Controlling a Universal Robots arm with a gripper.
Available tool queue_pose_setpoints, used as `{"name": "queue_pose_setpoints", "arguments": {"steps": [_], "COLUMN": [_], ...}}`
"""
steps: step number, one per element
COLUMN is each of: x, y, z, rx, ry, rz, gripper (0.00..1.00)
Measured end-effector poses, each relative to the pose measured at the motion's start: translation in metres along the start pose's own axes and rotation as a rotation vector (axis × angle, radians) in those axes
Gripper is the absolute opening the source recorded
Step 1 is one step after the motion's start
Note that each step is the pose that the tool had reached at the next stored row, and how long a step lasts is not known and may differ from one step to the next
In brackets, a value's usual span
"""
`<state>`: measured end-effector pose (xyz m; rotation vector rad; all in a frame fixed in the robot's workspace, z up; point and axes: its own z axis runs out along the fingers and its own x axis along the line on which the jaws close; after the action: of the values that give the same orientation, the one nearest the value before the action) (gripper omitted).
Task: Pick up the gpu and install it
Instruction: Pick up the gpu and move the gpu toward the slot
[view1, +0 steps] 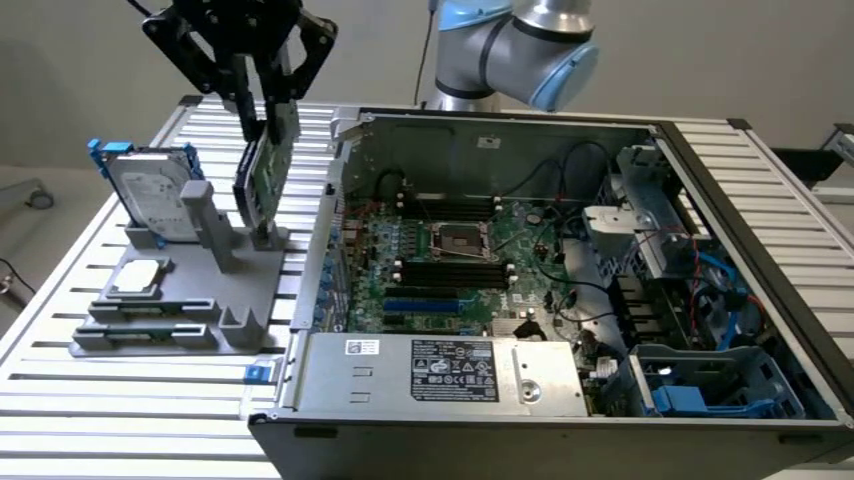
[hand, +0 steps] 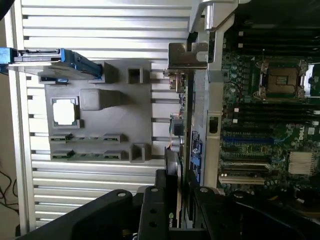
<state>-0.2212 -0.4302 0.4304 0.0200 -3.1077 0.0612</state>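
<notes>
My gripper is shut on the top edge of the gpu, a thin card with a green board face, which hangs upright and slightly tilted over the grey holder. Its lower edge is close to the holder's right-hand posts; I cannot tell whether they touch. In the wrist view the gpu appears edge-on between my black fingers, and its silver end bracket lies along the wall of the open computer case. The motherboard with its blue slots lies inside the case, to the exterior view's right of the card.
A silver hard drive in a blue frame stands on the holder's far end. A small square silver chip sits in a recess. The case holds cables, a drive cage and a power supply. The slatted table surrounds everything.
</notes>
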Motion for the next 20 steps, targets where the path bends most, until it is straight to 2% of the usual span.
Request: {"name": "queue_pose_setpoints", "arguments": {"steps": [2,7,20], "x": [-0.009,-0.032,-0.091], "y": [-0.0018,-0.0049,-0.0082], "z": [-0.0035,-0.0044,-0.0019], "rx": [-0.0002,0.0000,0.0000], "ry": [0.0010,0.0027,0.0026], "rz": [0.000,0.000,0.000], "gripper": [0.26,0.26,0.26]}}
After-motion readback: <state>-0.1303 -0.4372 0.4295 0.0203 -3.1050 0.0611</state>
